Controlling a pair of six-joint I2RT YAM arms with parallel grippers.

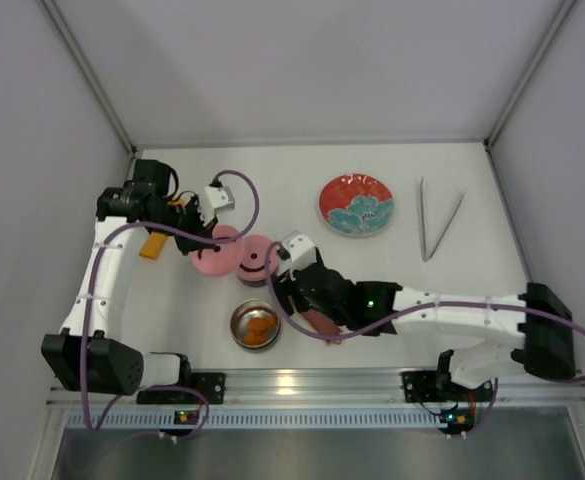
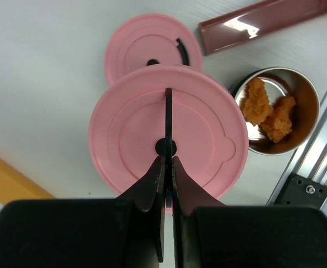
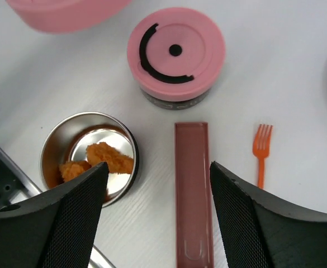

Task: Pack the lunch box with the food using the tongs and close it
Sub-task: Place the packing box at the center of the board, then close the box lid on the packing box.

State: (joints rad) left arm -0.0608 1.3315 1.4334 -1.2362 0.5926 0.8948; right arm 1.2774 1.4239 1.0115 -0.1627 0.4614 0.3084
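Observation:
My left gripper (image 2: 167, 159) is shut on the thin black handle of a pink lid (image 2: 124, 134), holding it just left of the closed tin in the top view (image 1: 210, 262). That tin (image 3: 176, 53) wears its own pink lid with a curved black handle (image 1: 258, 258). Nearer the arms stands an open steel tin (image 3: 51, 151) holding two orange-brown fried pieces (image 3: 110, 157), also seen from above (image 1: 238, 322). My right gripper (image 3: 159, 166) hangs open and empty to the right of the two tins (image 1: 284, 283). The silver tongs (image 1: 437, 222) lie far right, untouched.
A long dark-red tray (image 3: 192, 190) lies right under my right gripper, with a small orange fork (image 3: 261, 151) to its right. The red-and-blue plate (image 1: 356, 204) sits at the back. A flat orange bar (image 1: 152, 245) lies by the left arm.

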